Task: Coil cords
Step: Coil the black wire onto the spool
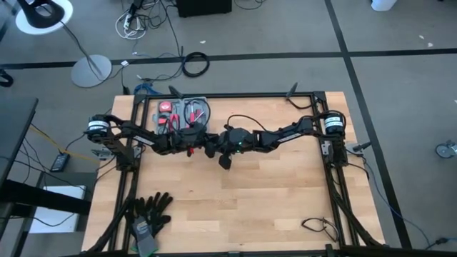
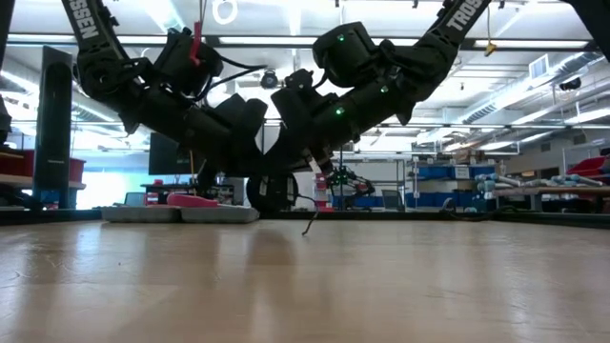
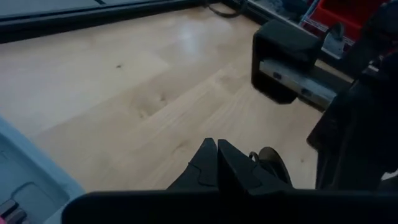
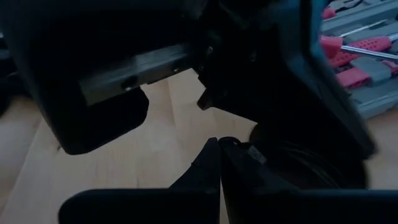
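Near the table's middle, beside the tool tray (image 1: 183,108), the left gripper (image 1: 202,145) and right gripper (image 1: 218,148) meet nose to nose, both clenched tight — the cords (image 2: 307,221) dangle bunched between them, mid-coil by my guess — next comes feeding another loop without dropping the bundle.

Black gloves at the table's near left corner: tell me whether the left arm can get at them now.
Probably yes: the gloves lie on bare table, nothing between, though the left gripper is shut.
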